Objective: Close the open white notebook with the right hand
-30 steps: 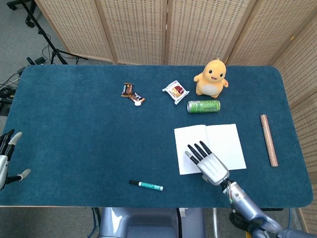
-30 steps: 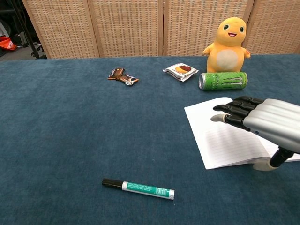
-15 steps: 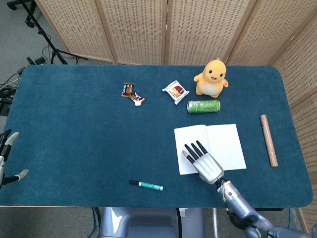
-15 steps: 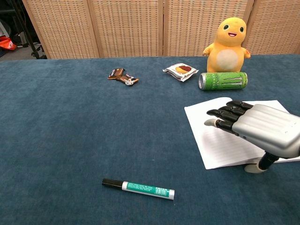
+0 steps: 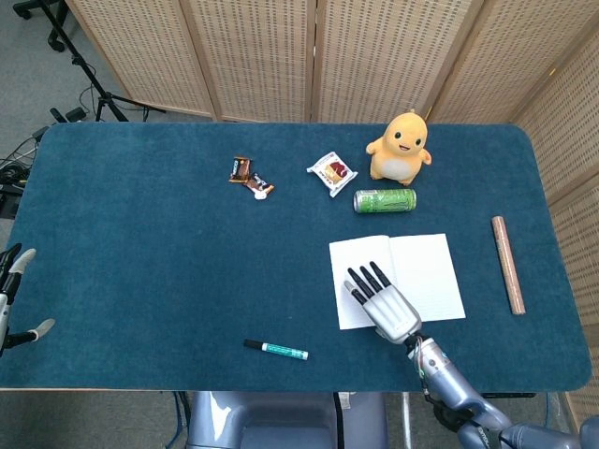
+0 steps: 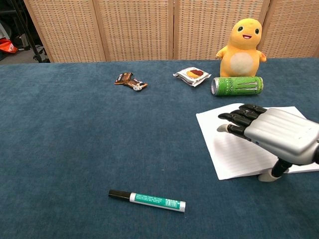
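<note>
The right hand (image 5: 384, 304) hovers palm down, fingers straight and slightly spread and holding nothing, over the left page of the open white notebook (image 5: 426, 271), which lies flat at about 4 o'clock on the blue table (image 5: 140, 243). A green can (image 5: 385, 200) lies on its side just beyond the notebook at 12 o'clock from it, with a yellow plush toy (image 5: 400, 148) behind and a green marker (image 5: 276, 350) at 8 o'clock. The left hand (image 5: 14, 299) waits open at the table's 9 o'clock edge.
</note>
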{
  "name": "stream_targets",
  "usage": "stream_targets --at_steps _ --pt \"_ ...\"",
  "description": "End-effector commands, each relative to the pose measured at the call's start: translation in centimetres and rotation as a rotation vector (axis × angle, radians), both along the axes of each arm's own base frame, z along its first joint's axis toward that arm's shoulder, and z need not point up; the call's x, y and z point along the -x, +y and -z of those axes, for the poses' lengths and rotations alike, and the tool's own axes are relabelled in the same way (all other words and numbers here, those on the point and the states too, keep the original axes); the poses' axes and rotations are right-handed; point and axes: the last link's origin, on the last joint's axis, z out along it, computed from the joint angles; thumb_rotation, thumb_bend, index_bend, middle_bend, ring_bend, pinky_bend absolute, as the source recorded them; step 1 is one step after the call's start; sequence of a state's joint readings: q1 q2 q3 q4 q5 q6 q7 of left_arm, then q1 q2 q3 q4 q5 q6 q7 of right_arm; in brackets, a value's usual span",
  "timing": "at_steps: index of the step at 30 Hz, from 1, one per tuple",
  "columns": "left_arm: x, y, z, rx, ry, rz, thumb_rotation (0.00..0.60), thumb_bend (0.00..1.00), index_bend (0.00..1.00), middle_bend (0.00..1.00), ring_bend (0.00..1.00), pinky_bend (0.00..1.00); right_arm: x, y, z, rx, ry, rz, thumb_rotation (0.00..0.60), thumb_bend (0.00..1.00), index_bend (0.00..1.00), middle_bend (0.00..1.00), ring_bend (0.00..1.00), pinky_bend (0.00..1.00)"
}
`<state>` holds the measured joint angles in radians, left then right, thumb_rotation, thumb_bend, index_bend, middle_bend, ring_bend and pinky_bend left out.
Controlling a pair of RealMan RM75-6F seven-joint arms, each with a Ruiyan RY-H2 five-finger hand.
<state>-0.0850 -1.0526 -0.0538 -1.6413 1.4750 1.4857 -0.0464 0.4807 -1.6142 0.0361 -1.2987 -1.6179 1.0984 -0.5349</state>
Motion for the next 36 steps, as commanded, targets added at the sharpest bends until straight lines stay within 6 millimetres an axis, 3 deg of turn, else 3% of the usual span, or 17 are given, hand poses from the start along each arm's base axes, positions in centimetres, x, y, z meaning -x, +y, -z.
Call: stream_targets --at_steps 1,5,15,25,36 --pt "0.0 0.0 0.0 0.0 -0.003 -0.001 0.6 0.0 0.0 0.0 0.0 0.0 -0.2 0.0 0.3 0.006 -0.03 -0.01 0.6 0.26 0.17 0.08 0.0 0.1" --pt "0.0 0.0 -0.1 -0.001 -0.006 0.0 0.6 0.0 0.0 0.0 0.0 0.0 -0.1 -0.1 0.6 0.007 -0.069 0.0 0.6 0.36 0.19 0.1 0.03 0.13" --pt "0.0 0.0 -0.1 0.0 -0.01 0.0 0.6 0.0 0.0 0.0 0.0 0.0 0.5 -0.2 0.4 0.018 -0.202 0.099 0.6 0.42 0.2 0.1 0.03 0.13" --pt "-0.1 -0.2 -0.1 0.002 -0.015 0.004 0.6 0.0 0.0 0.0 0.0 0.0 1.8 0.5 -0.6 0.025 -0.474 0.289 0.6 0.52 0.2 0.11 0.04 0.13" --pt "-0.1 -0.2 0.1 0.01 -0.013 0.005 0.6 0.0 0.0 0.0 0.0 0.0 4.6 1.4 -1.3 0.009 -0.795 0.56 0.6 0.54 0.2 0.11 0.04 0.13"
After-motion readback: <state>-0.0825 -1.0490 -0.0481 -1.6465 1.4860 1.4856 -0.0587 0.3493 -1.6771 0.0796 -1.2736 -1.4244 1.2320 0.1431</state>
